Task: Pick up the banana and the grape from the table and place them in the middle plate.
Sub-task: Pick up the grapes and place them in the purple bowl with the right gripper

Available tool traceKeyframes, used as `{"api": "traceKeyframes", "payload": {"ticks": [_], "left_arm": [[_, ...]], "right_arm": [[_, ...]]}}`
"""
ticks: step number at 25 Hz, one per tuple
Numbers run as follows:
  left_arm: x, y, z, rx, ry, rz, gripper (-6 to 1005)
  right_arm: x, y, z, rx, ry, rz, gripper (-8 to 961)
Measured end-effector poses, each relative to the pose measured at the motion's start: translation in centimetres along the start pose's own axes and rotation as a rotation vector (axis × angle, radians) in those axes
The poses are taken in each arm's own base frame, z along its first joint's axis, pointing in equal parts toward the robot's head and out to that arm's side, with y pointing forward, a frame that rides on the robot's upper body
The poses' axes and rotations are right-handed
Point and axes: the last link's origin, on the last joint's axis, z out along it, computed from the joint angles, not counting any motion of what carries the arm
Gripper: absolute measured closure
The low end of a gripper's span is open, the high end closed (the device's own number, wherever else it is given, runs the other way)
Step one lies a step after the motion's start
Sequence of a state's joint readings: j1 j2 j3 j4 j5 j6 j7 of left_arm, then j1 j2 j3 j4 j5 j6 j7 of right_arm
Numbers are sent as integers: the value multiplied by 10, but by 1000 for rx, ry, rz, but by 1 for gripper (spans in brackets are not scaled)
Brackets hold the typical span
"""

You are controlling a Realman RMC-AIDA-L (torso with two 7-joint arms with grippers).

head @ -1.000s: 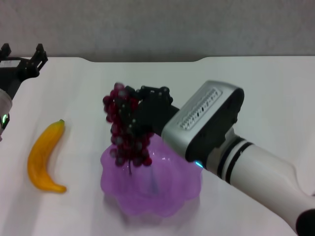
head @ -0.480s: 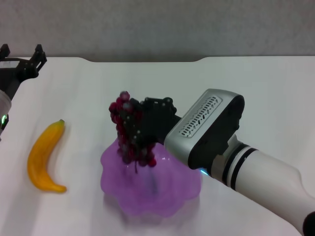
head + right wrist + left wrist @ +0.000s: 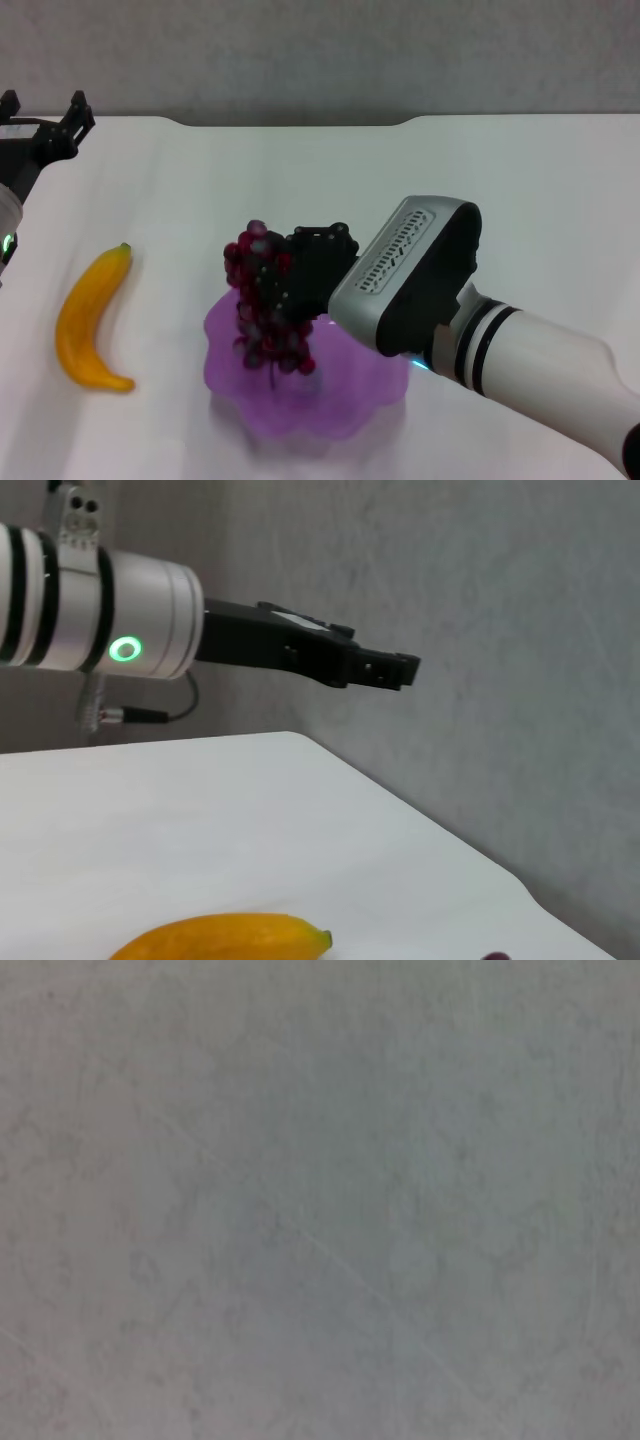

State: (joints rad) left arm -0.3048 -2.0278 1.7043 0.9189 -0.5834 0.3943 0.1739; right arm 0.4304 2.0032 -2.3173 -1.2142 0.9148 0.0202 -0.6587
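Note:
The grape (image 3: 265,305), a dark red-purple bunch, hangs from my right gripper (image 3: 290,265), which is shut on its upper part. The bunch's lower end hangs above the middle plate (image 3: 350,400), a translucent purple dish with a wavy rim. The banana (image 3: 88,322) lies on the white table (image 3: 500,200) to the left of the plate, and the right wrist view shows it too, the banana (image 3: 225,938) with its stem tip. My left gripper (image 3: 45,118) is parked at the far left back corner, open and empty, away from the fruit.
The table's far edge has a notch (image 3: 300,122) against a grey wall. The right forearm (image 3: 540,360) crosses the near right part of the table. The left arm (image 3: 110,610) shows in the right wrist view above the table.
My right gripper has carried the grape downward and slightly toward the near side, so the bunch now sits lower over the plate. The banana and the left arm have not moved.

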Motion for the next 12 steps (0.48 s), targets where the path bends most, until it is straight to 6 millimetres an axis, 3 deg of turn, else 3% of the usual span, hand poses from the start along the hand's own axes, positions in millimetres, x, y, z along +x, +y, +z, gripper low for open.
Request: {"api": "traceKeyframes", "payload": {"ticks": [12], "left_arm": [[3, 2, 2, -6, 6, 1, 168]], "right_arm": [[14, -19, 1, 32, 64, 102, 695]]}}
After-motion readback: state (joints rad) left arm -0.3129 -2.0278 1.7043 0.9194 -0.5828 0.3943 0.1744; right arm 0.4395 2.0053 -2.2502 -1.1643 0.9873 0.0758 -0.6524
